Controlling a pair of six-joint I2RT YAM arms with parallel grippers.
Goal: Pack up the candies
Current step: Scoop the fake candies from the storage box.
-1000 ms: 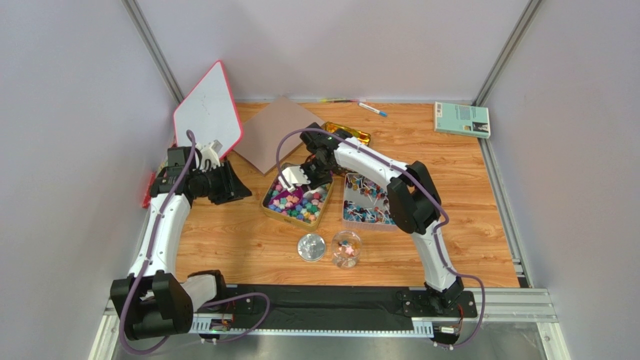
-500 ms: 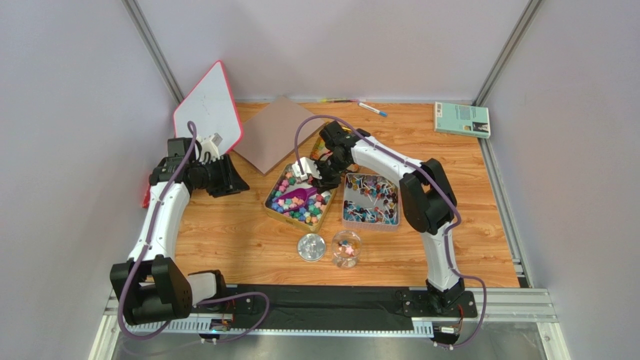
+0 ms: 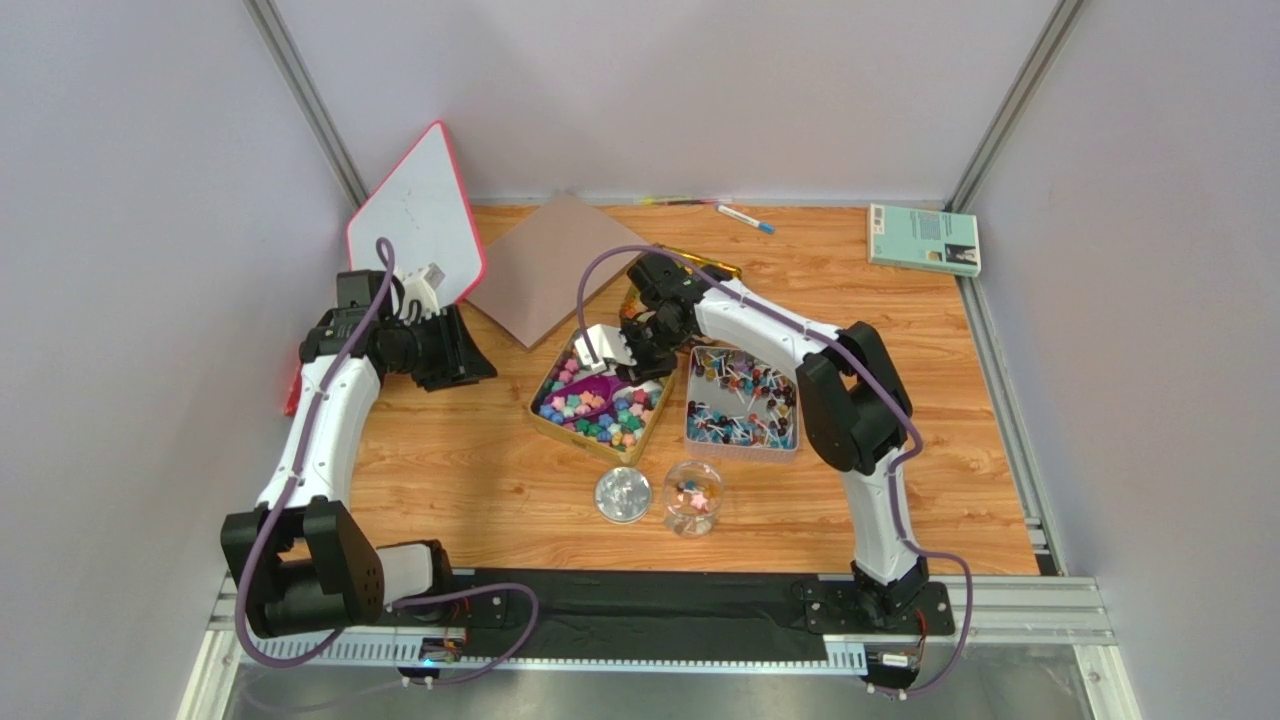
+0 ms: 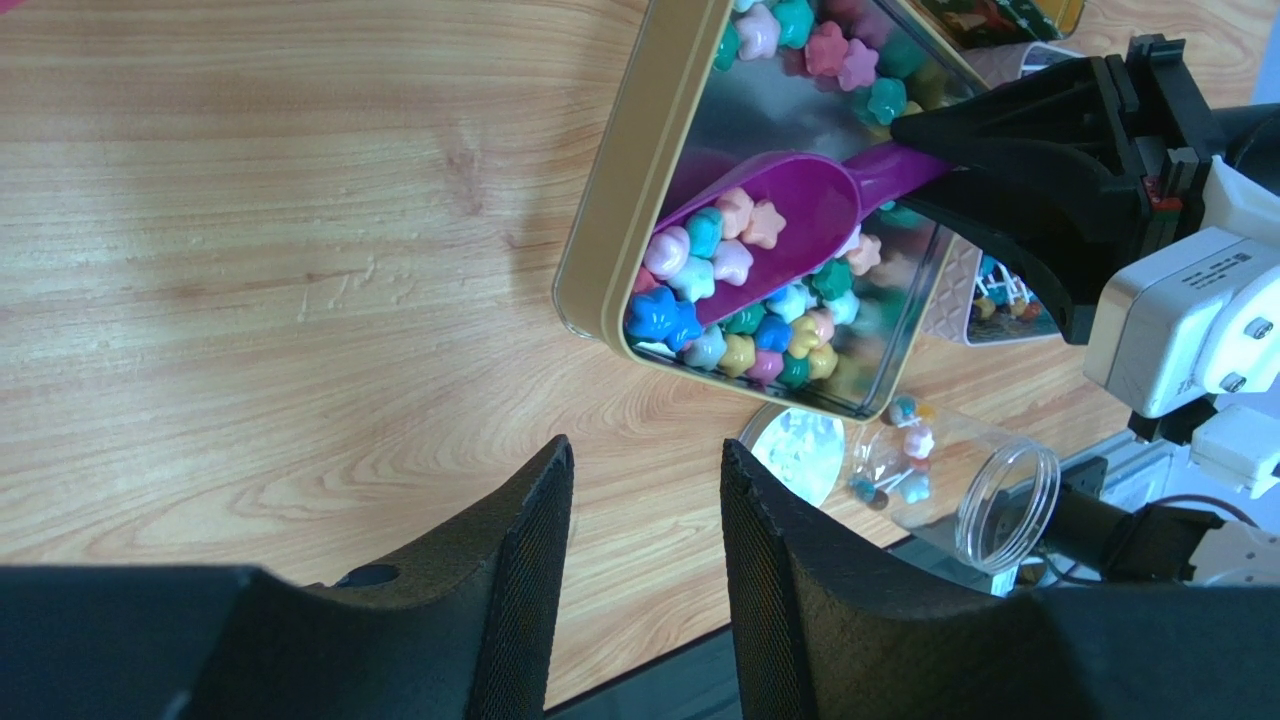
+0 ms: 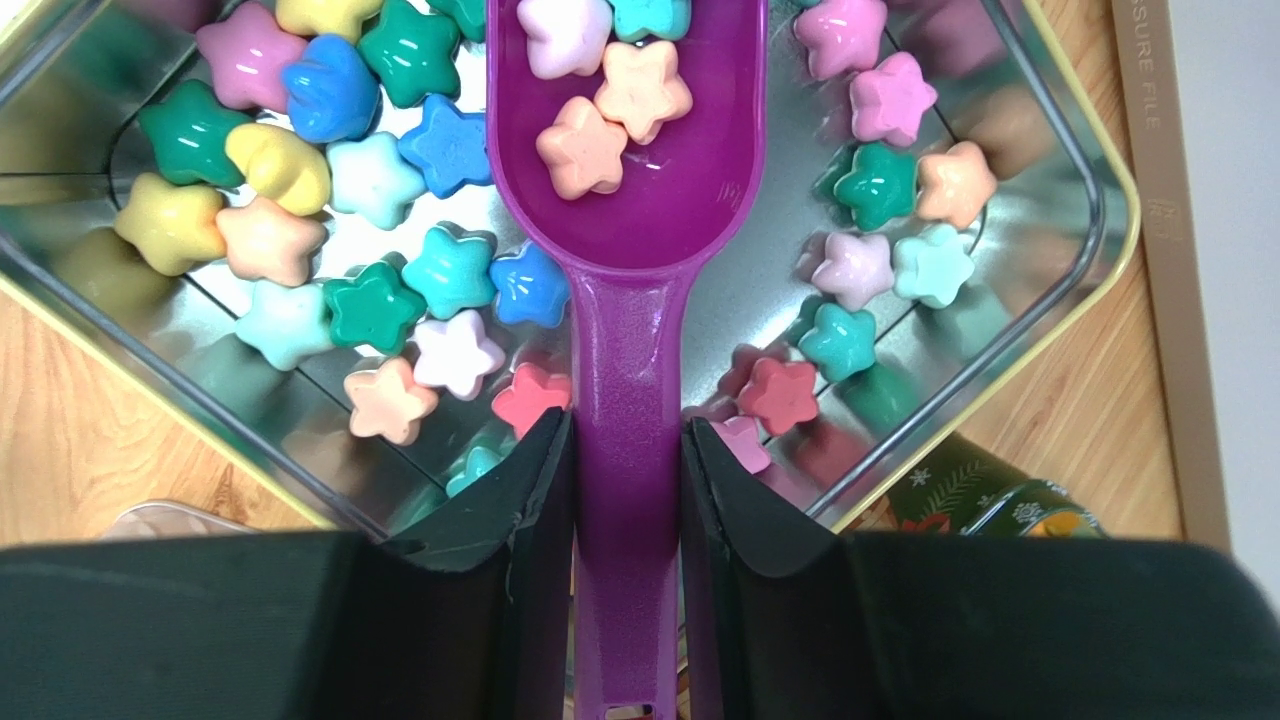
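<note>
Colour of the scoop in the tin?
Purple; the scoop shows best in the right wrist view.

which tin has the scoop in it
The gold tin of star candies, on the left in the top view. The purple scoop lies in it, carrying a few stars; the other tin holds small lollipops and no scoop.

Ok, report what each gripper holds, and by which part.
Right gripper clamps the purple plastic scoop by its narrow handle, just behind the bowl carrying pastel star-shaped candies. Left gripper holds nothing; its jaws stand open.
</note>
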